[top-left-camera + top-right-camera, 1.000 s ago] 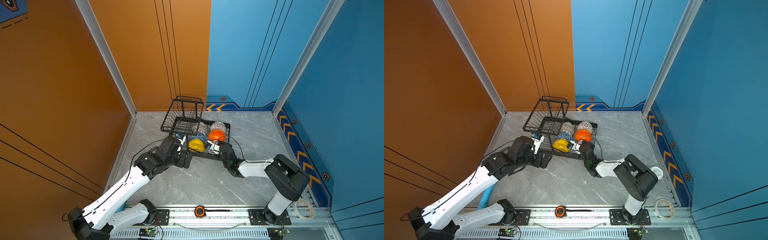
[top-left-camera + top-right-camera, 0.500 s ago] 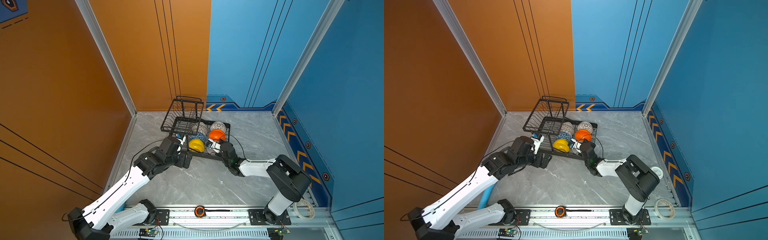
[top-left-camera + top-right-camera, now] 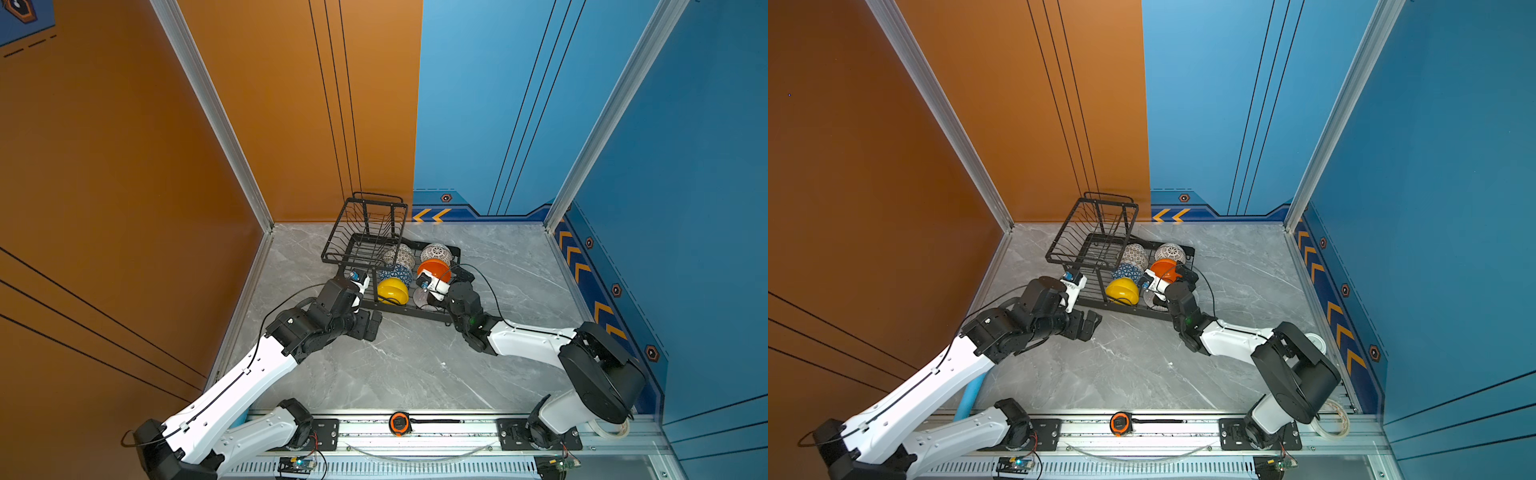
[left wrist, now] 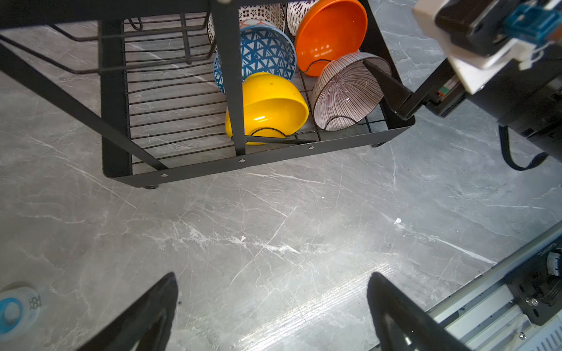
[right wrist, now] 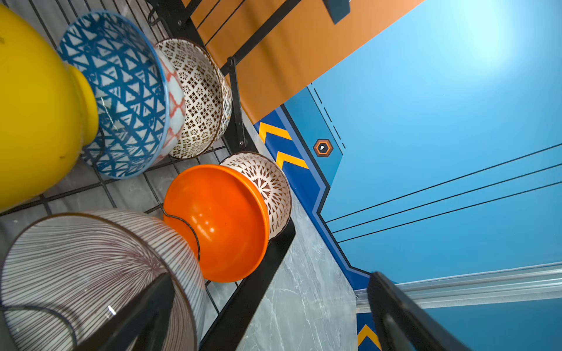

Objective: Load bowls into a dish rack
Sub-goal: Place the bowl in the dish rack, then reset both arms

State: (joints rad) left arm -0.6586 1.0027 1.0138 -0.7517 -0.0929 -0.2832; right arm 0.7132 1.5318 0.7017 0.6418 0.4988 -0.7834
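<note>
The black wire dish rack [image 3: 451, 251] stands at the back of the marble floor. Several bowls stand on edge in its lower tray: yellow [image 3: 392, 291], blue triangle-patterned [image 4: 264, 54], orange [image 5: 219, 221], two black-patterned white ones [image 5: 197, 100] [image 5: 267, 185], and a pale striped bowl [image 4: 343, 91] in the near corner. My right gripper [image 5: 270, 316] is open at that corner. One of its fingers [image 4: 386, 85] is inside the striped bowl and the other is outside the rack's rim. My left gripper [image 4: 272, 313] hangs open over bare floor in front of the rack.
The rack's raised basket tier [image 3: 365, 232] holds nothing and overhangs the tray's left end. A tape measure [image 3: 400, 423] sits on the front rail and a tape roll [image 3: 611, 428] lies at the right base. The orange and blue walls stand close behind the rack.
My right gripper's jaws have opened and let go of the striped bowl's rim. The bowl stays in its slot. The left arm has not moved.
</note>
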